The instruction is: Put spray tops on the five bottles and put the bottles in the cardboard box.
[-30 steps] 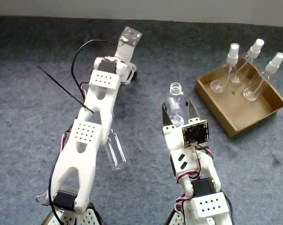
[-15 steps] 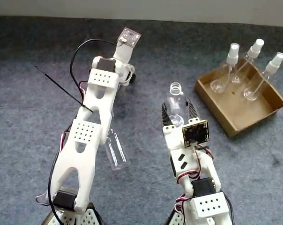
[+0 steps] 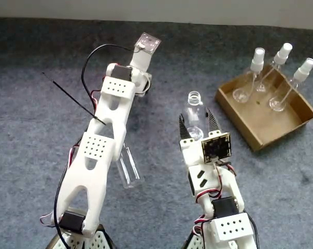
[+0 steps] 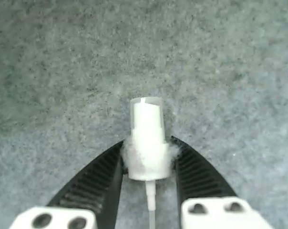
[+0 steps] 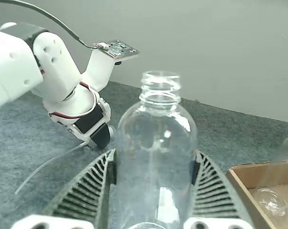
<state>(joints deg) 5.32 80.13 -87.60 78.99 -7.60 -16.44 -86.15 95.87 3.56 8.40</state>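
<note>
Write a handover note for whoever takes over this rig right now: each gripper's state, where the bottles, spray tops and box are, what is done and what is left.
Left gripper: shut on a spray top, over the grey table.
Right gripper: shut on an upright open bottle, beside the cardboard box.
Done: three capped bottles stand in the box.
On the table: one uncapped bottle lies beside the left arm.
Left: cap the held bottle and box it, then cap and box the lying one.
</note>
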